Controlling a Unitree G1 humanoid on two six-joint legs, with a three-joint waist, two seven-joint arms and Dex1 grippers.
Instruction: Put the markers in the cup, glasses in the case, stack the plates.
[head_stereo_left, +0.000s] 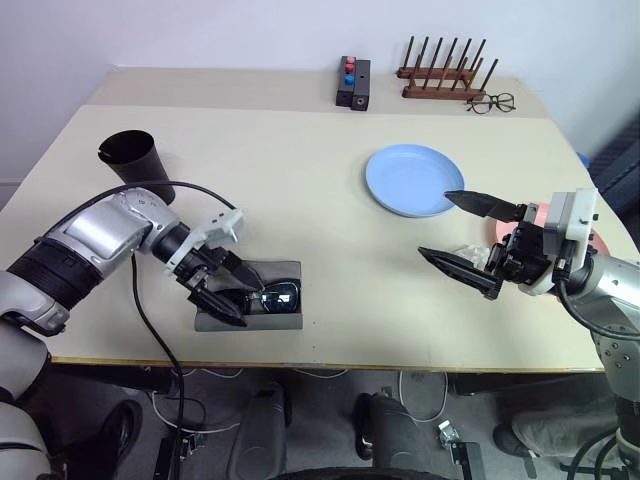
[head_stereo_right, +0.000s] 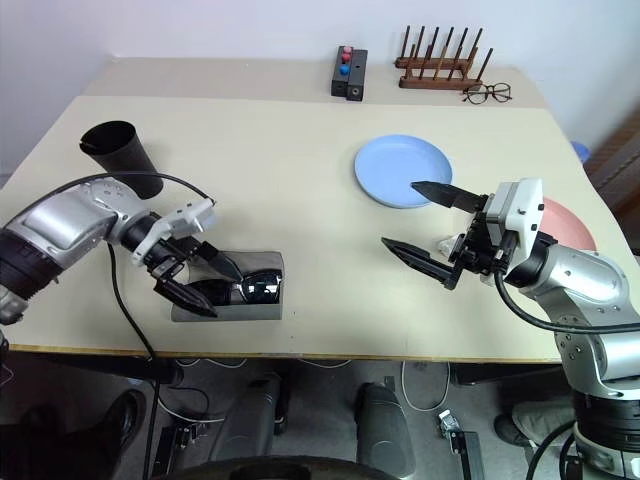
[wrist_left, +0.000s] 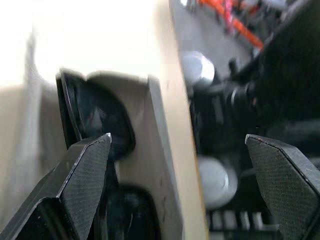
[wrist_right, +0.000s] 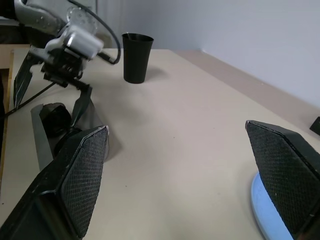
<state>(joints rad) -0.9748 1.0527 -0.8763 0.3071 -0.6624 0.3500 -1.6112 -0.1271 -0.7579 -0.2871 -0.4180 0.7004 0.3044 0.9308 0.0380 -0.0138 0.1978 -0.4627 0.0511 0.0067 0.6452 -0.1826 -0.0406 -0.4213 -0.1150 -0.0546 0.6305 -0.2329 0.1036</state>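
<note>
While I watch from the head camera, my left gripper (head_stereo_left: 232, 293) hangs spread over the black plastic sunglasses (head_stereo_left: 278, 297) lying in the flat grey case (head_stereo_left: 284, 318) (near the table's front edge). Seen from the right wrist, my right gripper (wrist_right: 185, 175) gapes empty beside the light blue plate (wrist_right: 265, 210).

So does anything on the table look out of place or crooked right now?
Nothing looks spilled or damaged. The black plastic sunglasses lie in the flat grey case, and the tall black tumbler stands upright.
</note>
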